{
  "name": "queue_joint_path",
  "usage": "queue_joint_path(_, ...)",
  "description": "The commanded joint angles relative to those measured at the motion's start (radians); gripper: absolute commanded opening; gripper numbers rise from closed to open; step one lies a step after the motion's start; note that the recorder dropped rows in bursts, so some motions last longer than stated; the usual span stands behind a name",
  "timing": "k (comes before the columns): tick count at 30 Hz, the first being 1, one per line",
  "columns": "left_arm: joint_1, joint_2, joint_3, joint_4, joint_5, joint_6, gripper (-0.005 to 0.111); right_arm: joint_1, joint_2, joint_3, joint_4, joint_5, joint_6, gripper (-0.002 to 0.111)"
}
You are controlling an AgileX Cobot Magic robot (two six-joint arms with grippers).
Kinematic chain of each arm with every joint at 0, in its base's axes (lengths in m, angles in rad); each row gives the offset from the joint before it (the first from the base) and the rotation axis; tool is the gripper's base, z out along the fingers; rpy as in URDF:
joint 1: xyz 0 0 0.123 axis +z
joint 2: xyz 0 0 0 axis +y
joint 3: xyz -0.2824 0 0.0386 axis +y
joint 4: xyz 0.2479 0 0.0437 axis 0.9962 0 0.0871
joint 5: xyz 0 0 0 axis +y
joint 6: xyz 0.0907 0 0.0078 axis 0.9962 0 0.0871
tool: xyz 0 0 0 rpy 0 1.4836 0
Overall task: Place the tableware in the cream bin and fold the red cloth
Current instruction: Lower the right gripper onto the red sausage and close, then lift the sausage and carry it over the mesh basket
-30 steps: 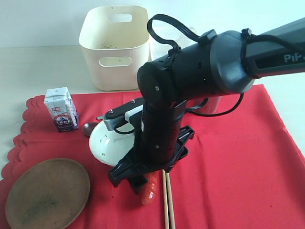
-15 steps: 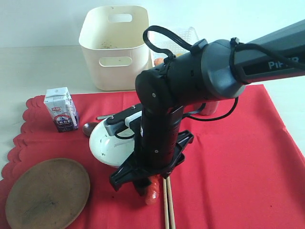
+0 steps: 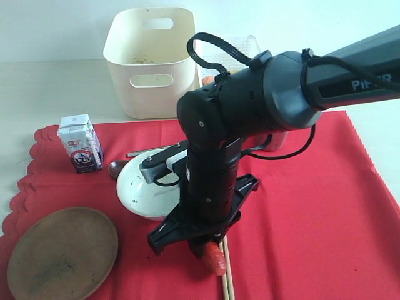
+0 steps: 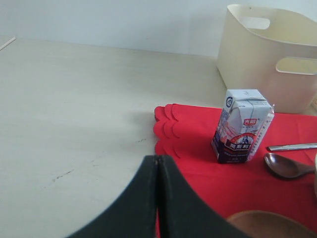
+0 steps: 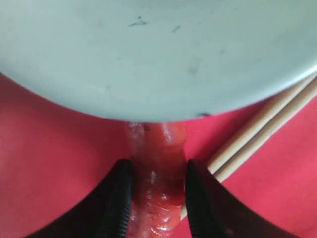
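Note:
My right gripper [image 3: 212,252] reaches across the red cloth [image 3: 300,219] and is shut on a glossy red toy food piece [image 5: 157,168], one finger on each side of it. Just beyond it sits the pale speckled bowl [image 3: 139,187], whose inside [image 5: 158,54] fills the upper half of the right wrist view. The wooden chopsticks [image 3: 226,282] lie beside the toy. The brown wooden plate [image 3: 59,253] lies front left. The dark spoon [image 4: 287,166] and steel knife [image 4: 292,147] lie behind the bowl. The cream bin [image 3: 150,62] stands at the back. My left gripper [image 4: 157,161] is shut and empty near the cloth's scalloped edge.
A milk carton [image 3: 80,142] stands on the cloth's left part. A white lattice basket [image 3: 240,47] sits right of the cream bin, partly hidden by the right arm [image 3: 250,112]. Bare pale table [image 4: 74,99] lies left of the cloth.
The right gripper has shifted right and toward the cloth's near edge, and the red toy food has moved with it, now lying across the chopsticks' side.

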Motion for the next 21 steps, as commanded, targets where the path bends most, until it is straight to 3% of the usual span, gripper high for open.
queue_joint_path(1, 0.002, -0.006, 0.002, 0.000, -0.011, -0.003, 0.000, 0.002, 0.001, -0.004, -0.001, 0.044, 0.001, 0.006)
queue_joint_path(11, 0.002, -0.006, 0.002, 0.000, -0.011, -0.001, 0.000, 0.002, -0.039, -0.004, 0.012, 0.116, 0.001, 0.006)
queue_joint_path(21, 0.002, -0.006, 0.002, 0.000, -0.011, -0.003, 0.000, 0.002, -0.216, -0.004, 0.019, 0.110, 0.001, 0.006)
